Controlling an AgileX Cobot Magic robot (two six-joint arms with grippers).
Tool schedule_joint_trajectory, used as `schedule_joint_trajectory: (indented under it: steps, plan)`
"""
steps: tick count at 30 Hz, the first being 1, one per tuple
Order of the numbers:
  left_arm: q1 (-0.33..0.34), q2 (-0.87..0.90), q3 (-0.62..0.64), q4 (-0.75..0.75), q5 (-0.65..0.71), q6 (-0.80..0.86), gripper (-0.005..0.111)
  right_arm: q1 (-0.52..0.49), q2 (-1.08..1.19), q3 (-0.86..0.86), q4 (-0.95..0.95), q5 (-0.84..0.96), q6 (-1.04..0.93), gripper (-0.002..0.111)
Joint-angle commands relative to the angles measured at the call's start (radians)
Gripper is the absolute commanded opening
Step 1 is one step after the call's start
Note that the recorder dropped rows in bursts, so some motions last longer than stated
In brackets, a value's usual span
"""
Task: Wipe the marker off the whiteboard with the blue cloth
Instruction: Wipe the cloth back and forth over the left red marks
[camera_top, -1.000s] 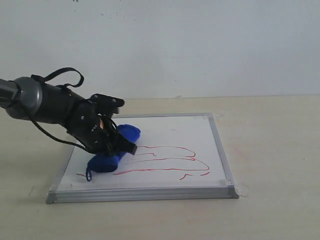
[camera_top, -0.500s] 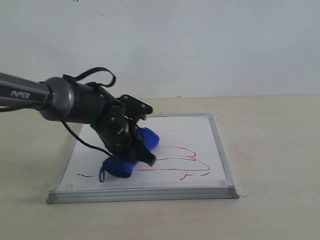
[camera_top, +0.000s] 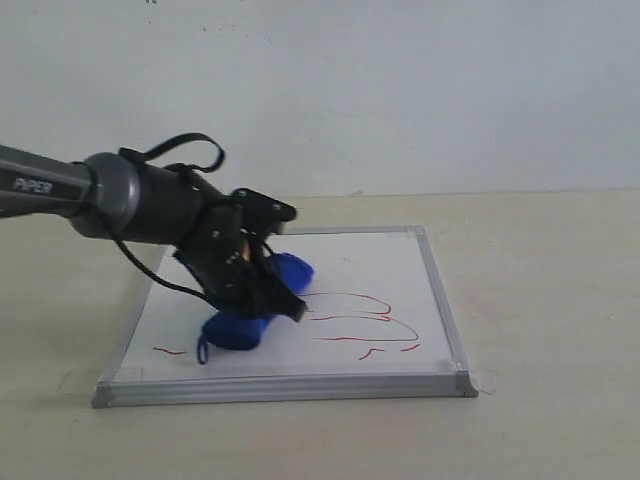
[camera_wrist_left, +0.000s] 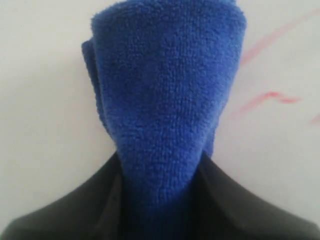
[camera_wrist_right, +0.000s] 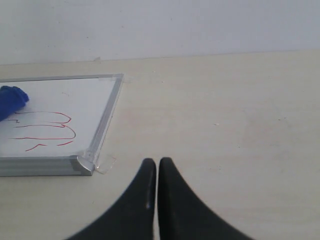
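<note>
Gripping the blue cloth (camera_top: 240, 328) at its middle, your left gripper (camera_top: 262, 300) has its jaws clenched on the roll; the left wrist view shows the dark fingers (camera_wrist_left: 80, 205) pinching the fuzzy deep-blue fabric to a narrow waist, with the free end flaring wider beyond them. The cloth is a short roll lying diagonally on the left half of the whiteboard (camera_top: 395, 260). Its lower end, which carries a small loop (camera_top: 203, 352), rests near the front frame, and its upper end points toward the board's middle. The marker (camera_top: 365, 320) shows as thin red wavy lines just right of the cloth, running toward the right frame, plus one short red dash (camera_top: 168, 350) near the front left corner. The board is square and white, with a silvery frame and clear tape at its corners, and it lies flat on the pale counter (camera_top: 540, 300). Your left arm reaches in from the left edge, with the wrist bent down over the board and a cable looped above it. Your right gripper (camera_wrist_right: 157, 167) hovers over bare counter well apart from the board's right front corner, with its jaws pressed together on nothing.
</note>
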Motion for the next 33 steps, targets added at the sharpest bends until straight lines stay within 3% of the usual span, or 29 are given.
schedule_joint_trajectory:
  steps: [1, 4, 7, 12, 19, 25, 33]
  plan:
    - [0.168, 0.036, 0.02, 0.024, 0.1, 0.0, 0.004, -0.002, -0.005, -0.001, 0.001, -0.006, -0.004, 0.001]
    - [0.216, 0.036, 0.02, 0.017, 0.14, 0.027, 0.004, -0.002, -0.005, -0.001, 0.001, -0.006, -0.004, 0.001]
    - [0.221, 0.033, 0.029, 0.028, 0.177, 0.053, 0.004, -0.002, -0.005, -0.001, 0.001, -0.006, -0.004, 0.001]
    - [0.221, -0.029, 0.141, -0.007, 0.034, 0.045, 0.004, -0.002, -0.005, -0.001, 0.001, -0.006, -0.004, 0.001]
    - [0.204, -0.076, 0.254, -0.047, -0.016, 0.049, 0.004, -0.002, -0.005, -0.001, 0.001, -0.006, -0.004, 0.001]
    - [0.129, -0.076, 0.309, -0.076, -0.052, 0.038, 0.004, -0.002, -0.005, -0.001, 0.001, -0.006, -0.004, 0.001]
    - [-0.083, -0.078, 0.323, -0.091, -0.017, 0.038, 0.004, -0.002, -0.005, -0.001, 0.001, -0.006, -0.004, 0.001]
